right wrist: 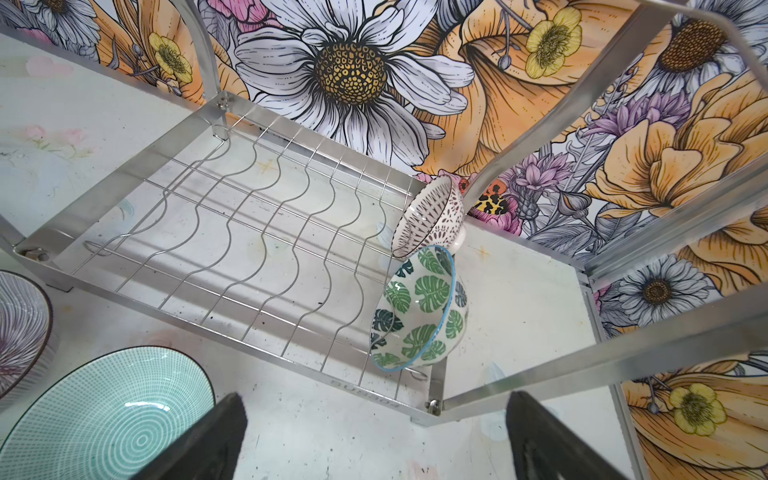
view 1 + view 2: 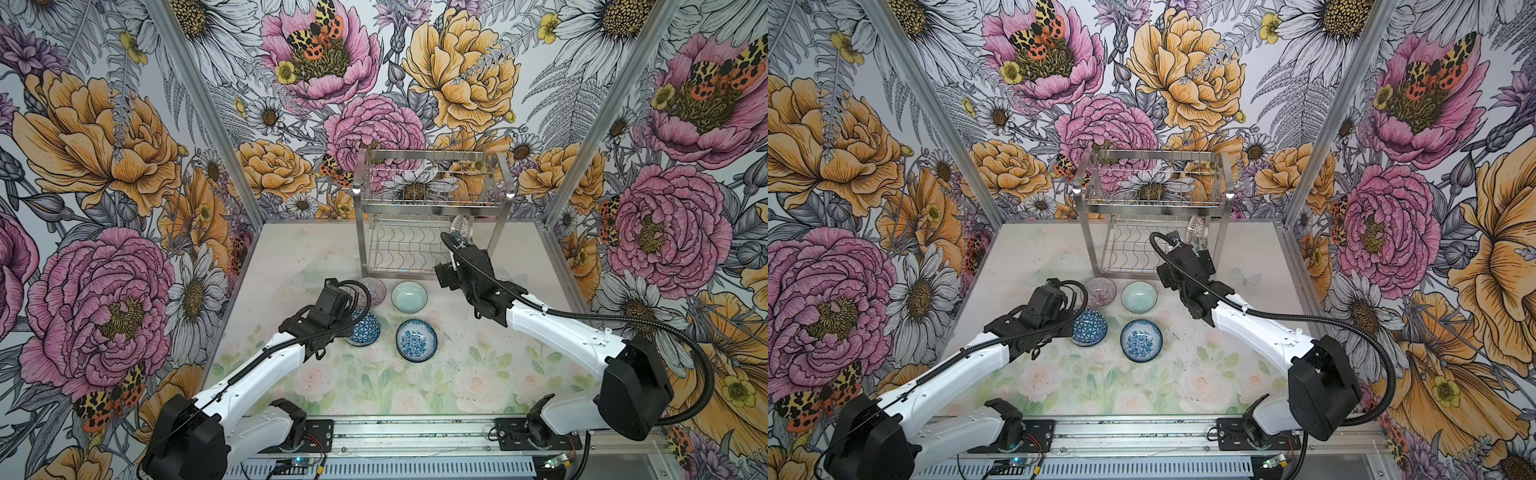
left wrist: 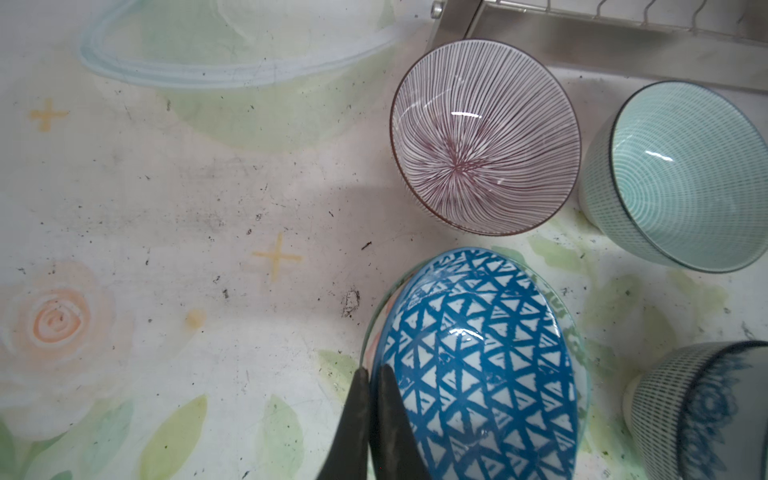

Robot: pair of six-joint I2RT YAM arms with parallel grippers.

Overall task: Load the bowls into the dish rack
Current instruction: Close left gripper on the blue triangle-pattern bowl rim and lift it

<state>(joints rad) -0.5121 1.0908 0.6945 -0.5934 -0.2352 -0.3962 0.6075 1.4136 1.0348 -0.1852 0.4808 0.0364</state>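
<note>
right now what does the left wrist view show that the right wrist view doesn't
Only the left wrist view: the left hand pinching the rim of the blue geometric bowl, and part of the blue floral bowl nearby.
Only the right wrist view: the right hand open and empty, plus the green leaf bowl and the white patterned bowl standing on edge at one end of the dish rack's lower tier.
Both: the purple-lined bowl, the celadon bowl and the dish rack.

Shiny steel wire dish rack point(image 1: 361, 388), glossy glazed ceramic bowls point(image 3: 478, 365), scuffed matt table point(image 3: 208, 208)
</note>
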